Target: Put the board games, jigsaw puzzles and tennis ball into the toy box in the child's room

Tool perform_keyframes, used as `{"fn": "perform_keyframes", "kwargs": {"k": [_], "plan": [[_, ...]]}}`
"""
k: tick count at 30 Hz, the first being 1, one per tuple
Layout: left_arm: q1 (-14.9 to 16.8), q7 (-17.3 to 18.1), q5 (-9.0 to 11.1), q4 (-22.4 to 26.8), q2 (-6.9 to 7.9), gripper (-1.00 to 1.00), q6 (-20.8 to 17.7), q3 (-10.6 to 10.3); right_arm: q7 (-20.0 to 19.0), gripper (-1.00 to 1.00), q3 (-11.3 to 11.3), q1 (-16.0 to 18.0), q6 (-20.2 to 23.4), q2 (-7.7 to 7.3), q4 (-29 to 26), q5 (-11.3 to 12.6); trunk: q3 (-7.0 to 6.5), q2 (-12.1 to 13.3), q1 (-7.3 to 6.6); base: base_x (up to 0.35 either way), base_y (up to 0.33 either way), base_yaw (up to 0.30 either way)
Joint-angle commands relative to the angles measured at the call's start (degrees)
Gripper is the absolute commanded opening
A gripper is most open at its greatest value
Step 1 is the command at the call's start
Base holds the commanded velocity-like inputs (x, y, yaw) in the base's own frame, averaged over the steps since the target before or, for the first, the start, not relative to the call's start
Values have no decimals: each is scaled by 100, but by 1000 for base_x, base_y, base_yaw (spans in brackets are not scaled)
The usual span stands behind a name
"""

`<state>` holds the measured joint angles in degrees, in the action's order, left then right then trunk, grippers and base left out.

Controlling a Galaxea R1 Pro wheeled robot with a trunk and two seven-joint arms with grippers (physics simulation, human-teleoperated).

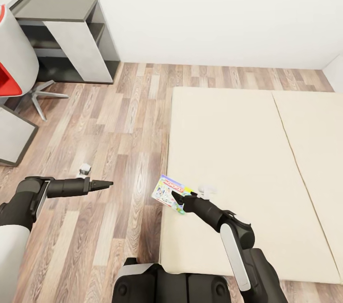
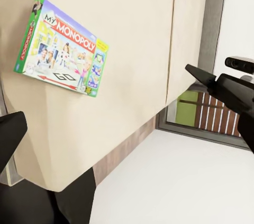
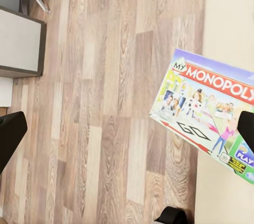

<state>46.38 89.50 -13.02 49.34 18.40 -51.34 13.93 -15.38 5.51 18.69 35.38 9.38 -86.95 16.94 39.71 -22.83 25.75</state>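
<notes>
your right gripper (image 1: 177,196) hung open and empty above the monopoly board game (image 1: 167,193), which lay on the left edge of the bed (image 1: 247,160), half above the wood floor (image 1: 109,141). your left gripper (image 1: 105,183) hung over the floor beside that edge, apart from the game, jaws wide open. a small white part of your right gripper showed just behind the game, too blurred to name. the dark grey side unit (image 1: 71,36) stood far off against the wall, and a white-and-red chair (image 1: 14,65) was cut off at the picture's edge.
</notes>
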Motion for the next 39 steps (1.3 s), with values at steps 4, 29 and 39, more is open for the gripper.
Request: {"fn": "perform_keyframes", "kwargs": {"k": [4, 29, 39], "plan": [[3, 50, -60, 5, -3, 100, -60, 13, -9, 100, -6, 3, 28, 9, -6, 11, -11, -9, 3, 0, 0, -137], [4, 50, -60, 5, -3, 100, -60, 14, -9, 100, 10, 3, -14, 23, -5, 6, -219, -9, 3, 0, 0, -95], [3, 50, -60, 5, -3, 100, -60, 13, -5, 100, 20, 7, -14, 30, -5, -19, -266, -9, 3, 0, 0, 9]]}}
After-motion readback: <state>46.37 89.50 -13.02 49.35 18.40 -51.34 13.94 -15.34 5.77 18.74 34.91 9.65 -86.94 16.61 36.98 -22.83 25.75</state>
